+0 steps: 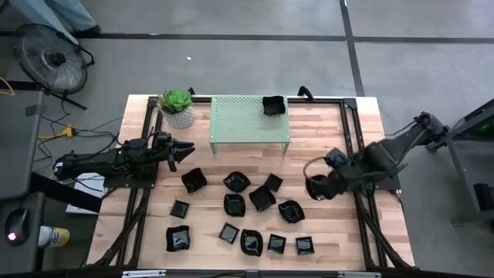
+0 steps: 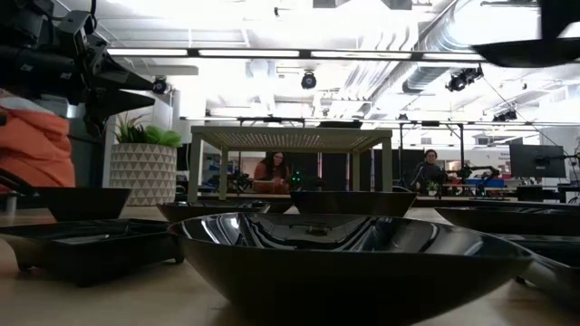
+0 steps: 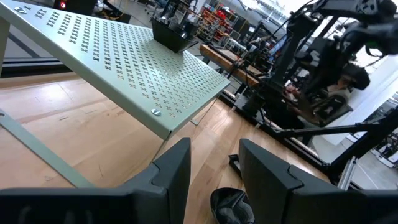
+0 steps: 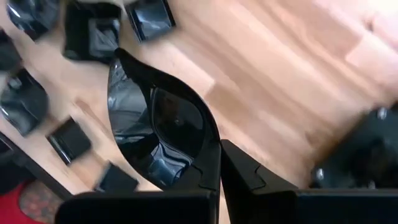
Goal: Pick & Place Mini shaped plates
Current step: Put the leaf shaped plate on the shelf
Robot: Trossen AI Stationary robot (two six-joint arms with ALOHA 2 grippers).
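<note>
the right gripper point(image 1: 315, 188) is clenched on the rim of a glossy black plate point(image 4: 158, 134), holding it up off the table point(image 1: 332, 135) on the right side, between the cluster of dishes and the table's right edge. in the right wrist view its two dark fingers point(image 4: 208, 171) pinch the plate's wavy edge, and the wooden surface and several other dishes lie well below. in the low view the held plate shows only as a dark shape at the upper right corner.

the left gripper point(image 1: 187, 147) hangs over the left part of the table, just beside the front left corner of the pale green perforated rack point(image 1: 249, 120), with its fingers point(image 3: 174, 171) apart and nothing between them.

one small black dish point(image 1: 273, 105) sits on top of the rack, near its back right corner; the left wrist view shows it there too.

the remaining mini shaped plates point(image 1: 247, 208) lie scattered on the wood in front of the rack, in a loose group running from the middle toward the near edge, some touching their neighbours and some apart. a wide rounded one fills the foreground of the low view.

a green plant in a white patterned pot point(image 1: 179, 108) stands at the back left, just beside the rack's left end.
</note>
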